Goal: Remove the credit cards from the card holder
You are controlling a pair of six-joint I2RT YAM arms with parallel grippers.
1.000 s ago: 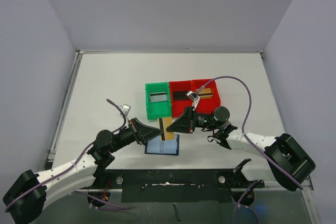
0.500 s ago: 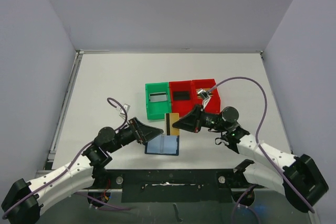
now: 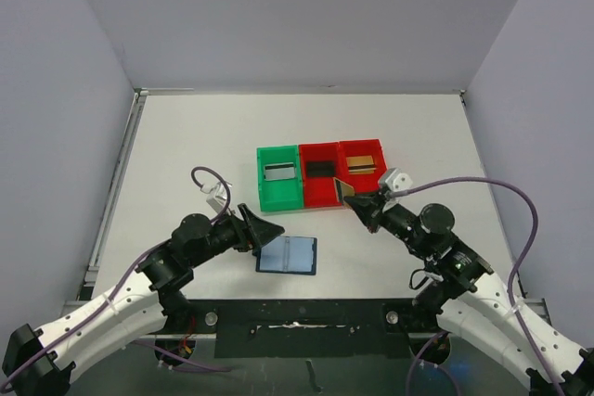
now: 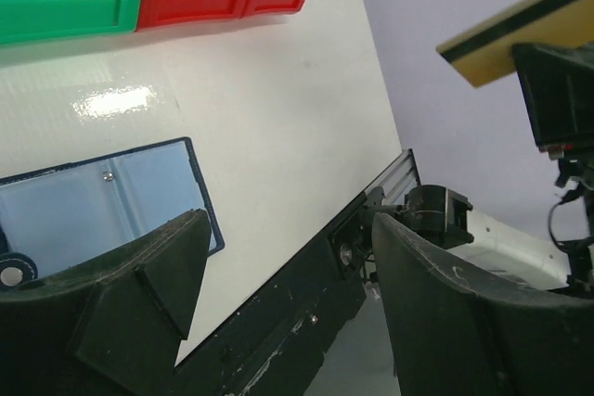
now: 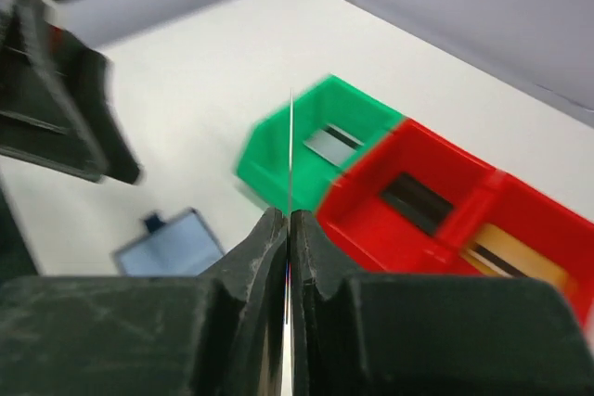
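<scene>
Striped card [image 3: 344, 190] is out of the holder [image 3: 288, 254], pinched edge-on in the right fingers [image 3: 358, 199], which are closed hard on it and raised just beside the red bins [image 3: 316, 194]. Left fingers [image 3: 264, 227] are spread wide and empty, just beside the holder. The holder lies open and flat near the bench's [image 3: 186, 155] near edge, about midway along.

Step, as I judge it: delivering the card. Next move calls for carrying it over a bin, likely the red one with a binned card [image 3: 362, 165] of the same tan, then lowering and letting go. Cannot tell whether the pockets hold more.
</scene>
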